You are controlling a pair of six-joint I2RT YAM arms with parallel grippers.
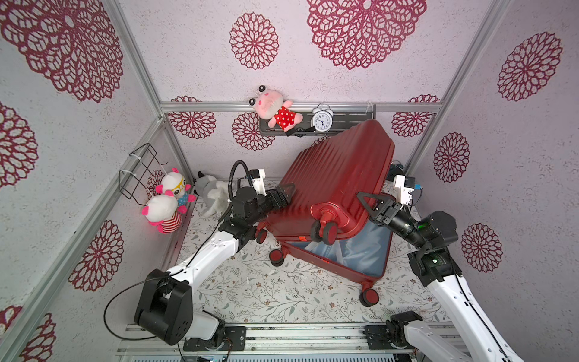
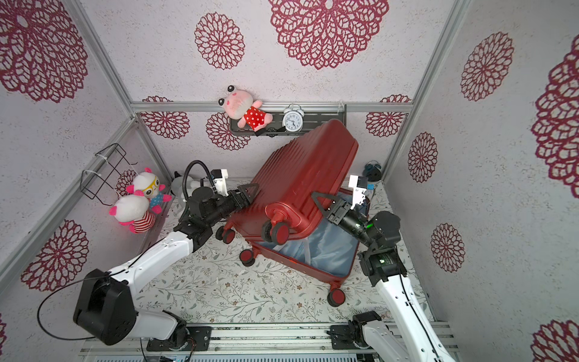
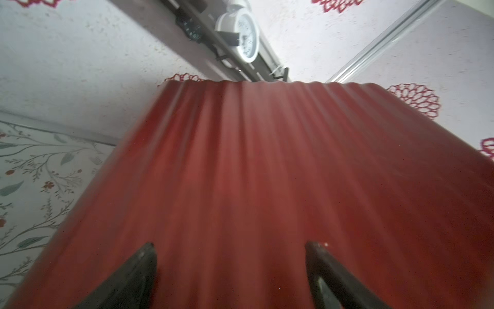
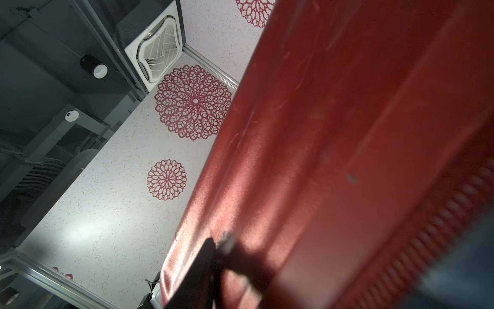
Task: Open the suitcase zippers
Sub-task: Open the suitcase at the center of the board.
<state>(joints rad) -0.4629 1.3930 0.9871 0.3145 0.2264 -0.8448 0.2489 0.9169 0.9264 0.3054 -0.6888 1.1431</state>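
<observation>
The red ribbed suitcase (image 1: 338, 169) (image 2: 300, 163) stands open. Its upper shell is tilted up, and the lower shell lies flat showing light blue lining (image 1: 354, 250). Zipper teeth (image 4: 433, 222) run along the raised shell's rim; no pulls show. My left gripper (image 1: 286, 192) (image 3: 230, 244) is open, both fingers resting apart on the ribbed outer face (image 3: 267, 174). My right gripper (image 1: 365, 200) (image 2: 318, 199) straddles the raised shell's right edge. One finger (image 4: 197, 275) lies against the outer face and the other is hidden behind the shell.
Two white and pink plush toys (image 1: 169, 200) and a grey plush (image 1: 210, 191) lie at the left wall under a wire basket (image 1: 141, 169). The back wall shelf holds a pink plush (image 1: 275, 109) and an alarm clock (image 1: 322, 120). The raised shell nearly reaches that shelf.
</observation>
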